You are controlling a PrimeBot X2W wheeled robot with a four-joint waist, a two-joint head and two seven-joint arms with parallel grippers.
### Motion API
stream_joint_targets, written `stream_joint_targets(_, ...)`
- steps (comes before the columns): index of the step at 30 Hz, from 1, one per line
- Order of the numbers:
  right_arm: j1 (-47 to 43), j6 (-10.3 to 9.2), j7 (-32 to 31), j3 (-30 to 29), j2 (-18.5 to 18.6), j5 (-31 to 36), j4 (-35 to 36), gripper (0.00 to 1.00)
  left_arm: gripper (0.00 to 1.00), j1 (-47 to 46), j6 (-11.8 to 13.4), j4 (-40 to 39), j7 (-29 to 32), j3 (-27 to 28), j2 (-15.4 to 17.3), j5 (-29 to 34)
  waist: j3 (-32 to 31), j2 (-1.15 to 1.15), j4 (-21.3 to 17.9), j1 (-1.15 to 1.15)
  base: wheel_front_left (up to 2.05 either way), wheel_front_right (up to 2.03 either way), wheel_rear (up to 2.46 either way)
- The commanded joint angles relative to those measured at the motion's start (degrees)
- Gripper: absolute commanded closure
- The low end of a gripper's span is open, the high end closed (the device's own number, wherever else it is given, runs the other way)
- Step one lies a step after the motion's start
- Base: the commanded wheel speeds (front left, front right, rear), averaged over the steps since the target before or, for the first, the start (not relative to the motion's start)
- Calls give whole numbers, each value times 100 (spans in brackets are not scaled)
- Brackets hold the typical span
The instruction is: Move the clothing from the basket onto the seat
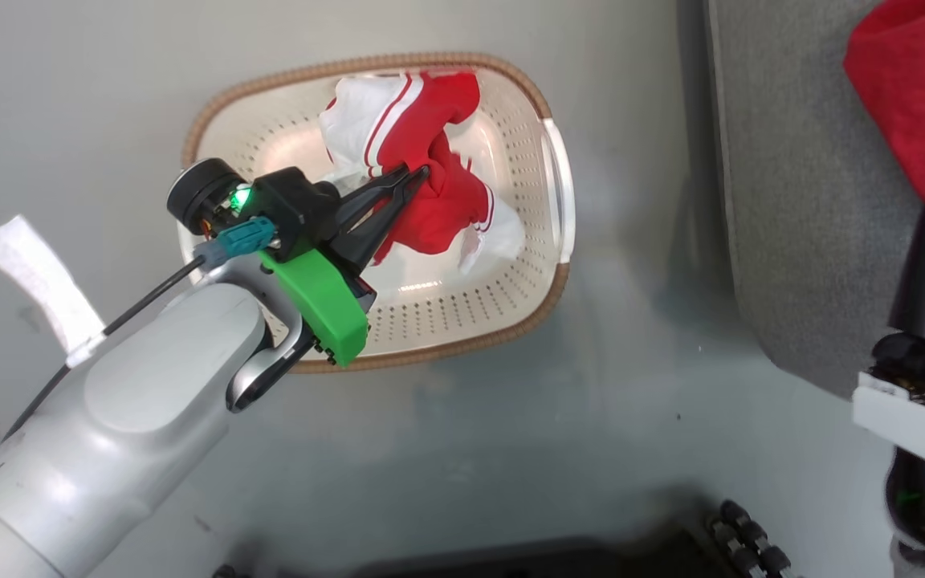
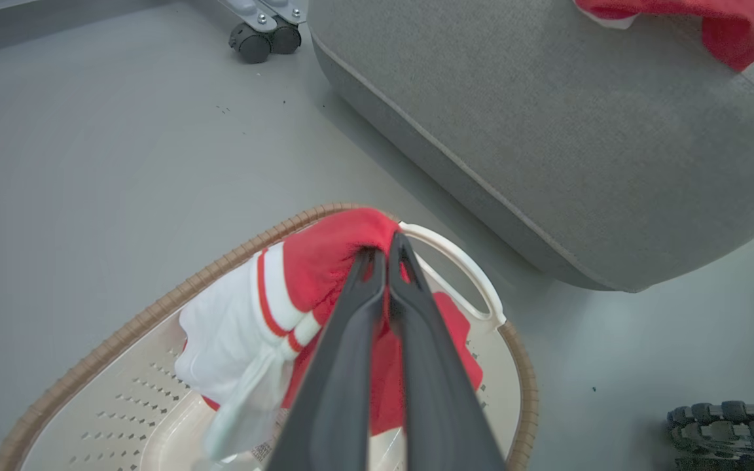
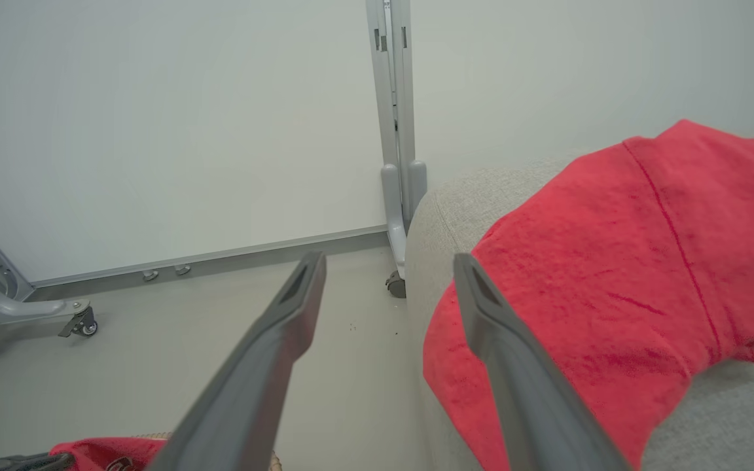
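Head view, centre: grasp step, left gripper (image 1: 418,172) clamped on striped garment (image 1: 430,120) inside basket (image 1: 511,321), right gripper (image 3: 388,261) spread empty; next likely needs lifting to seat (image 1: 792,201) at right.

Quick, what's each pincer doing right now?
Left pincer: shut on the striped garment in the basket.
Right pincer: open, empty.

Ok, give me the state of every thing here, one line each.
left gripper: jaws shut on the striped garment.
right gripper: jaws open, empty.
striped garment: bunched, in the basket.
red shirt: lying on the seat.
basket: upright on the floor.
seat: bearing the red shirt.
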State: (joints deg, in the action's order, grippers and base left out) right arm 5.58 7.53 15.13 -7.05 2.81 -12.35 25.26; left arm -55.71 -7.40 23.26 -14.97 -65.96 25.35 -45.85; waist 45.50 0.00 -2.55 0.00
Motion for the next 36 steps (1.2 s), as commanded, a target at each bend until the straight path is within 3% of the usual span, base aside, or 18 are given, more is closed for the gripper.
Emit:
stream_joint_targets(1,-109,-8,2,56,14,68,-96,0,100,174,-17,-139,-24,168,26,86,-682,0,346,0,0,0,0)
stream_joint_targets(17,-846,-8,3,1094,14,244,-954,0,100,1263,-17,-1380,-26,1922,-172,661,-2308,0,478,0,0,0,0)
stream_joint_targets(27,-990,-8,2,1970,14,715,-1436,0,100,1367,-17,-1726,-26,2108,-258,1016,-2967,0,255,0,0,0,0)
stream_joint_targets(36,-681,-8,3,2374,15,907,-1500,0,100,1245,-17,-2099,29,1828,-343,1228,-3213,0,51,0,0,0,0)
